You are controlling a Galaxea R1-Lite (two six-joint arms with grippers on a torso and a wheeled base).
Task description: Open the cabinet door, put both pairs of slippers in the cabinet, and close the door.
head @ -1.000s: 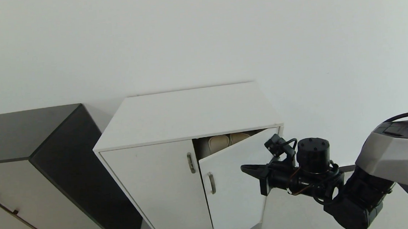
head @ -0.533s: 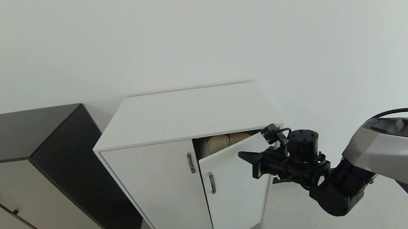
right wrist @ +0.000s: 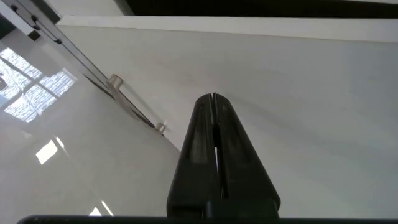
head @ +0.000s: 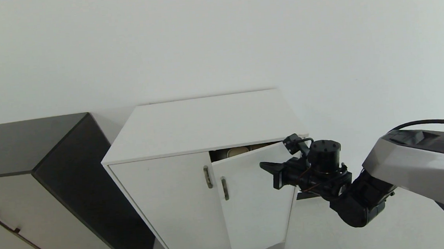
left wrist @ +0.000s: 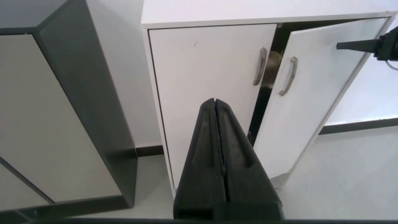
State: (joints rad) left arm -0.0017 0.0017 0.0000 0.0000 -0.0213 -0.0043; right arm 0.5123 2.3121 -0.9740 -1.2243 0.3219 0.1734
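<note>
your right hand (head: pixel 264 165) has its fingers pressed together and holds nothing. its tip is at the outer face of the cabinet's right door (head: pixel 255 208), but you cannot tell whether it touches. that door stands ajar, its handle (head: pixel 224 188) just beside the one on the left door (left wrist: pixel 211 68). through the gap above the right door's top edge, tan slippers (head: pixel 235 152) sit inside the white cabinet (head: pixel 206 121). your left hand (left wrist: pixel 214 102) is closed too and empty, low in front of the shut left door. a dark cabinet (head: pixel 73 178) stands beside the white one, on its left.
</note>
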